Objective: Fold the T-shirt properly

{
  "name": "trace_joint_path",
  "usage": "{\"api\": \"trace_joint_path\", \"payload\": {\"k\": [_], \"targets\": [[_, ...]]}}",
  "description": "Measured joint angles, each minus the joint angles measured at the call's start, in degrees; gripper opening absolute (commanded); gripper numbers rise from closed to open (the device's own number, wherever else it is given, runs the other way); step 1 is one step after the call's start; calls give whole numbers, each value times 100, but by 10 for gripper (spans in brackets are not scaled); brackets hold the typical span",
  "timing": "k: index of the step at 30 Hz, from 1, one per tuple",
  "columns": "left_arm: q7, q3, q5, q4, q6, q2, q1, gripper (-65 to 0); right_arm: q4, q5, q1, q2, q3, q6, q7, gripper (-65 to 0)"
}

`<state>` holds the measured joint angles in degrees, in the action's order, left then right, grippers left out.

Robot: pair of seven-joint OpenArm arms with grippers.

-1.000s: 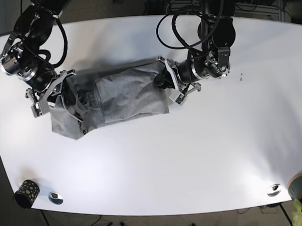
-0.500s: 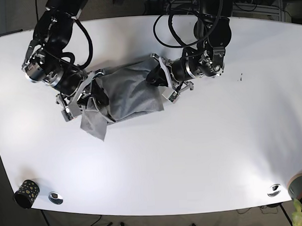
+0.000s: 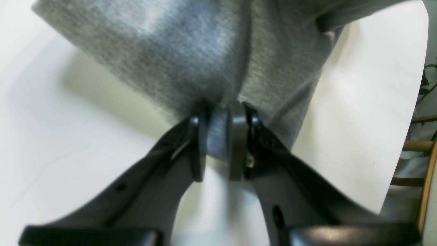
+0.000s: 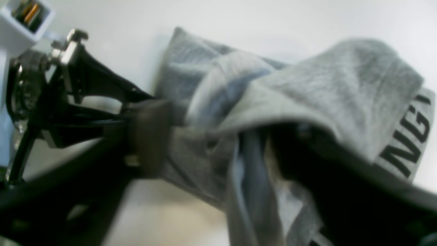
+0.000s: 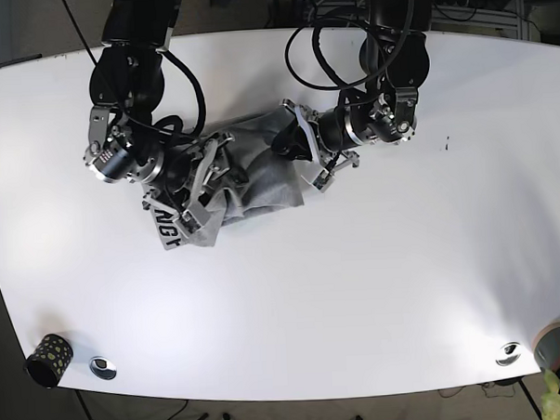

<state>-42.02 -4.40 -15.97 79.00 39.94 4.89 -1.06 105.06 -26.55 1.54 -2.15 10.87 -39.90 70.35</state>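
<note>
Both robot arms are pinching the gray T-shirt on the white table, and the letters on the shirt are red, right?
Not quite. The letters are black, not red; the right wrist view shows them clearly. Also, the right tool is opening; only the left tool pinches the gray T-shirt on the white table.

Grey T-shirt point(image 5: 250, 169), black lettering

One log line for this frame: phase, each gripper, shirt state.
phase: mid-fold | left gripper: shut on shirt edge | right gripper: opening, fabric draped over it | shirt: bunched, lettering showing
</note>
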Motion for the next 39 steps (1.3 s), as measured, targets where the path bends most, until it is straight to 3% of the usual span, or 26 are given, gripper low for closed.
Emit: {"api": "trace_joint_path", "payload": {"k": [1,3,9,14,17,22,28,33,39], "targets": [[-2,0,0,0,0,0,-2,-561,72,52,-20,-13,-79,0,-2,-30],[-9,0,-2,0,0,4,0,-561,295,15,-94,-72,-197,-11,-4,-16],[-39,0,-2,26,0,7,11,-561,675,-341,-221,-149,-131,-4,-11,-101],[-304,398,133,575,-4,76,-120,-561,671,-782,-275,-214,697,-9,-42,-162],[-332,739,-142,984,-26,68,-170,-561,660,-800,-356,-310,942,24,4,-170],[-289,1193,-765,1436,-15,-199,-271,-561,341,-994,-365,-212,833,20,-50,-171],[-341,1648,-881,1438,-26,-778,-468,-561,-651,-844,-192,-190,859,4,44,-238],[-297,1930,-981,1451,-24,-994,-590,-561,-1012,-831,2,-39,188,42,-24,-295],[-339,1923,-946,1451,-24,-1180,-636,-561,-1060,-844,-20,4,-925,22,-420,-300]]}}
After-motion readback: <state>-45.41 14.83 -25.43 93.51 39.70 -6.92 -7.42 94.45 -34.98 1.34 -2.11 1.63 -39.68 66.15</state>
